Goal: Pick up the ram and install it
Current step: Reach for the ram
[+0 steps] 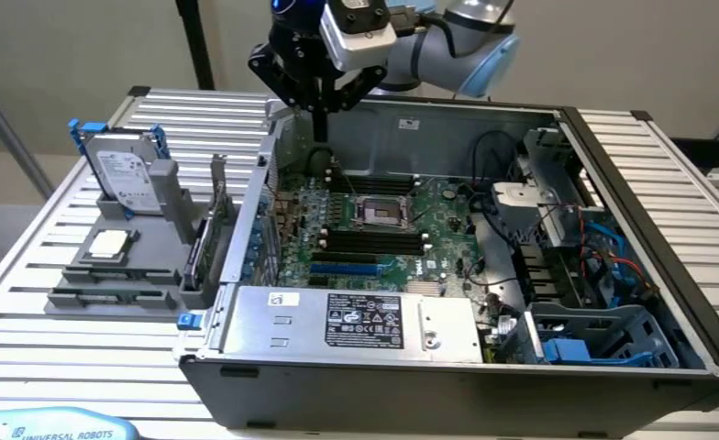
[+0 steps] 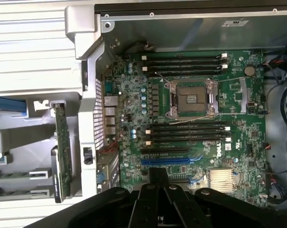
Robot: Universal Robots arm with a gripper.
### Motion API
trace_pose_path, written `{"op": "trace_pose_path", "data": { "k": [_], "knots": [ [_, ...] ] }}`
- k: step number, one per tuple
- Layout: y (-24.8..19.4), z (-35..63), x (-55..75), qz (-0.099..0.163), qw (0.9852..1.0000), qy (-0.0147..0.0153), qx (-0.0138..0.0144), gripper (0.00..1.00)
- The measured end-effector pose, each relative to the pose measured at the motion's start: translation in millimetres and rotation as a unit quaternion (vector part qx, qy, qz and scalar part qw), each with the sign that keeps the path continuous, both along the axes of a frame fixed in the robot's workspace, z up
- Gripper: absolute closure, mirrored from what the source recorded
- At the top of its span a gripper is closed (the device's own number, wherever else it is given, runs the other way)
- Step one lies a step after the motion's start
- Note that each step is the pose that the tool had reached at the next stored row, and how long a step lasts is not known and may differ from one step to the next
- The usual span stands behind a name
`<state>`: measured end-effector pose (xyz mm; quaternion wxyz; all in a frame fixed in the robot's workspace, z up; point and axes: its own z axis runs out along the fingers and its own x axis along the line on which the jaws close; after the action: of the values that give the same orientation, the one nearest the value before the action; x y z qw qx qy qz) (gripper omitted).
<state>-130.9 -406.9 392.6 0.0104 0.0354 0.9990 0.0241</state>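
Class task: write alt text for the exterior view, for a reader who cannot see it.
A robot arm's gripper hangs over the far side of an open computer case, above its green motherboard. At the exterior view's left, grey holders on the table carry an upright hard drive, a square silver chip and the ram, a thin green stick lying flat.

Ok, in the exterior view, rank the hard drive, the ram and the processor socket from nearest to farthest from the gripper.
From the gripper, above the far wall of the case:
1. Processor socket, on the motherboard below it.
2. Hard drive, upright outside the case, exterior view's left.
3. Ram, lying in the grey holder, further toward the camera on that side.
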Motion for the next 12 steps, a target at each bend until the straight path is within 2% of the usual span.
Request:
{"op": "trace_pose_path", "data": {
  "k": [4, 12],
  "knots": [
    [-4.9, -0.1, -16.3, 0.000, 1.0000, 0.0000, 0.0000, 0.89],
    [-10.8, -0.4, -52.5, 0.000, 1.0000, 0.0000, 0.0000, 0.89]
  ]
}}
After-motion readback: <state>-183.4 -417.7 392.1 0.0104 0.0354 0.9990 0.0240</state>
